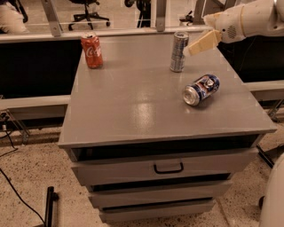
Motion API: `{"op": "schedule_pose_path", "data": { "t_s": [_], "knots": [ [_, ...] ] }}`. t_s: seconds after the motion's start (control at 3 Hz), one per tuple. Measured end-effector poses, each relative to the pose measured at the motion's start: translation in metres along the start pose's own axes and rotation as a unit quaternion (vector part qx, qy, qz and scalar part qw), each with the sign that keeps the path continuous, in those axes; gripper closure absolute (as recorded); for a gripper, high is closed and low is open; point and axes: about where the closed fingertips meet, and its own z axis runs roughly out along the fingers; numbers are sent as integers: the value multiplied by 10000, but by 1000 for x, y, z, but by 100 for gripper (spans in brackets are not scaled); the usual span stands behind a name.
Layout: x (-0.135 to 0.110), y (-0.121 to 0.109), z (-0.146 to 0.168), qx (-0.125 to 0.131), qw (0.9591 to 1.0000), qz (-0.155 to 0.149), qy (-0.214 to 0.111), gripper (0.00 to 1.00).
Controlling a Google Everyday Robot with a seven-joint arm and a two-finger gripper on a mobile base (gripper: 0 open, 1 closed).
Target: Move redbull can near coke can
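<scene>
The redbull can point(179, 51) stands upright at the back right of the grey cabinet top point(133, 97). It is tall, slim and silver with blue-grey panels. The coke can point(92, 50) is red with white script and stands upright at the back left. My gripper point(195, 46) comes in from the upper right on a white arm. Its cream-coloured fingers point(202, 42) point down and left, with the tip just right of the redbull can's upper half. It holds nothing that I can see.
A wider blue, red and white can point(202, 89) lies on its side on the right part of the top, in front of the redbull can. The cabinet has drawers with a black handle point(168, 168). Office chairs point(86, 9) stand behind.
</scene>
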Motion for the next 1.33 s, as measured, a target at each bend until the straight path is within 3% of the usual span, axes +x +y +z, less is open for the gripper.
{"op": "schedule_pose_path", "data": {
  "t_s": [0.67,1.0,1.33],
  "knots": [
    [7,-3,38,100,9993,242,-279,0],
    [11,-3,45,110,9985,373,-396,12],
    [14,-5,46,116,9972,501,-537,43]
  ]
}}
